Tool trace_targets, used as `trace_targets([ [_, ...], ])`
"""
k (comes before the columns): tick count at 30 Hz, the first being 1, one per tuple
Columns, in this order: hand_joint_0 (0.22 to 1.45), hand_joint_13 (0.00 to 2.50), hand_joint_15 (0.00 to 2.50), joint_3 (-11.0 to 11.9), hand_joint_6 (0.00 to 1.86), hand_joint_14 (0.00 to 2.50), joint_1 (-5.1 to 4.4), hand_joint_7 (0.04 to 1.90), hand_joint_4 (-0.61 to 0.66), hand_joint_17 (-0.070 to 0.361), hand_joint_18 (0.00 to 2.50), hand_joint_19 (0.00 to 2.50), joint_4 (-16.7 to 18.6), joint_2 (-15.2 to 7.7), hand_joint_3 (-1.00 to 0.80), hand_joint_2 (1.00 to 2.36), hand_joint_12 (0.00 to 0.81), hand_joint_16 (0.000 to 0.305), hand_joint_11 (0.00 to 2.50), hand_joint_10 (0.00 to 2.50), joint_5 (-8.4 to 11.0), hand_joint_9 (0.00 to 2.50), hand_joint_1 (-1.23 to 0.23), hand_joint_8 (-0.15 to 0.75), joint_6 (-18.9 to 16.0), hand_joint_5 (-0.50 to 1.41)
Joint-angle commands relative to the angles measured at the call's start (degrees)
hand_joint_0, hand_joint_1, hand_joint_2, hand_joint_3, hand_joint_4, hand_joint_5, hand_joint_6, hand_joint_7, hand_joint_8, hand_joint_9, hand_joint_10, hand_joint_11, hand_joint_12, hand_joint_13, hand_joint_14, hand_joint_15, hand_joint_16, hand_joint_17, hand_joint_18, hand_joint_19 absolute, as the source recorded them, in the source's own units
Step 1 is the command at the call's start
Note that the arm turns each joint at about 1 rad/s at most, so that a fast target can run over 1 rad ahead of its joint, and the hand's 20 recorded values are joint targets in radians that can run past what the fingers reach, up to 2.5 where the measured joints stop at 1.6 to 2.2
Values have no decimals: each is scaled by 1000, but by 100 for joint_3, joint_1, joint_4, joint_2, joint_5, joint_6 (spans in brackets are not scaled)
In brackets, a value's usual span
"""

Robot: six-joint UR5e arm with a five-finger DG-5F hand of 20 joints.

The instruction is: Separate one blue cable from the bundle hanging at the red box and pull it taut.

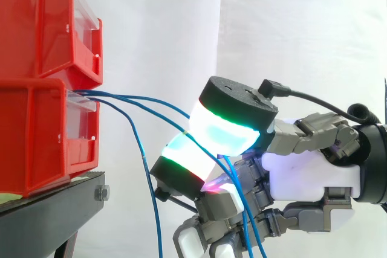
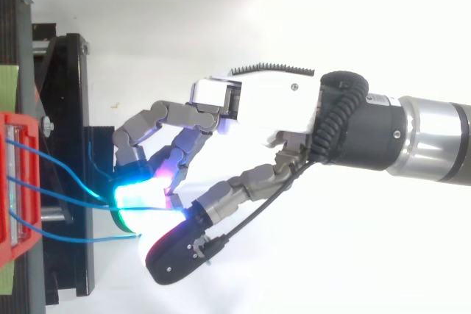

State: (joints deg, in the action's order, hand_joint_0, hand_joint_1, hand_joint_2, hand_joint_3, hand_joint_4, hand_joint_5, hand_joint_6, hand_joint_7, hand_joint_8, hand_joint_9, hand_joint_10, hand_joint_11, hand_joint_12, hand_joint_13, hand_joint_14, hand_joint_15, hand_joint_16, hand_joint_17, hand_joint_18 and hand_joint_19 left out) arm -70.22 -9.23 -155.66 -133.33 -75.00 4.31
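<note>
Several thin blue cables (image 1: 139,96) come out of the lower red box (image 1: 36,137) at the left. Two of them run right and slightly down into the gap between my hand's glowing cyan-green fingertips (image 1: 224,130), then drop below the hand. A third blue cable (image 1: 144,158) hangs loose in front of the box, apart from the hand. My hand (image 1: 308,176) reaches in from the right with its fingers curled and the pads pinched together on the cables. From above, the hand (image 2: 272,108) meets a blue cable (image 2: 59,189) close to the red box (image 2: 15,182).
A second red box (image 1: 36,22) is stacked on the lower one. Both rest on a black stand (image 1: 48,209), seen from above as a black frame (image 2: 66,145). A white curtain hangs behind.
</note>
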Motion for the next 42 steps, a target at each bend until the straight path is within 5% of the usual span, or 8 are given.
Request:
trace_targets([
  [1, 741, 891, 709, -1, 916, 26, 0, 1291, 115, 100, 840, 667, 0, 0, -500, 1000, 385, 45, 1090, 24, 3, 983, -939, 328, 0, -200],
  [7, 515, 878, 706, -1, 903, 23, 0, 1202, 146, 110, 839, 707, -35, 0, -500, 1000, 406, 49, 1056, 23, -6, 974, -891, 357, 0, -195],
  [11, 588, 930, 706, -1, 878, 23, 0, 1254, 151, 105, 871, 735, -35, 0, -500, 1000, 394, 46, 1061, 24, -6, 1063, -624, 356, 0, -175],
  [14, 632, 930, 709, -1, 876, 23, -9, 1275, 125, 104, 871, 739, -35, 0, -500, 1000, 395, 46, 1057, 26, 3, 1068, -592, 350, 0, -173],
  [24, 799, 928, 725, -1, 912, 24, -9, 1454, -22, 106, 852, 766, -35, 0, -256, 1022, 407, 47, 1065, 24, -6, 1025, -902, 347, -9, -203],
  [26, 822, 926, 727, -1, 917, 25, -18, 1357, -12, 106, 845, 778, -26, 0, -308, 1017, 407, 47, 1065, 23, -6, 1023, -909, 344, -9, -210],
  [27, 825, 931, 725, -1, 906, 24, -9, 1269, 63, 106, 870, 748, -26, 0, -500, 1000, 408, 47, 1064, 24, -6, 1019, -916, 346, -9, -205],
  [42, 503, 910, 706, -1, 882, 23, -9, 1203, 145, 122, 918, 711, -53, 0, -500, 1000, 436, 54, 1047, 23, 3, 1000, -970, 377, -44, -196],
])
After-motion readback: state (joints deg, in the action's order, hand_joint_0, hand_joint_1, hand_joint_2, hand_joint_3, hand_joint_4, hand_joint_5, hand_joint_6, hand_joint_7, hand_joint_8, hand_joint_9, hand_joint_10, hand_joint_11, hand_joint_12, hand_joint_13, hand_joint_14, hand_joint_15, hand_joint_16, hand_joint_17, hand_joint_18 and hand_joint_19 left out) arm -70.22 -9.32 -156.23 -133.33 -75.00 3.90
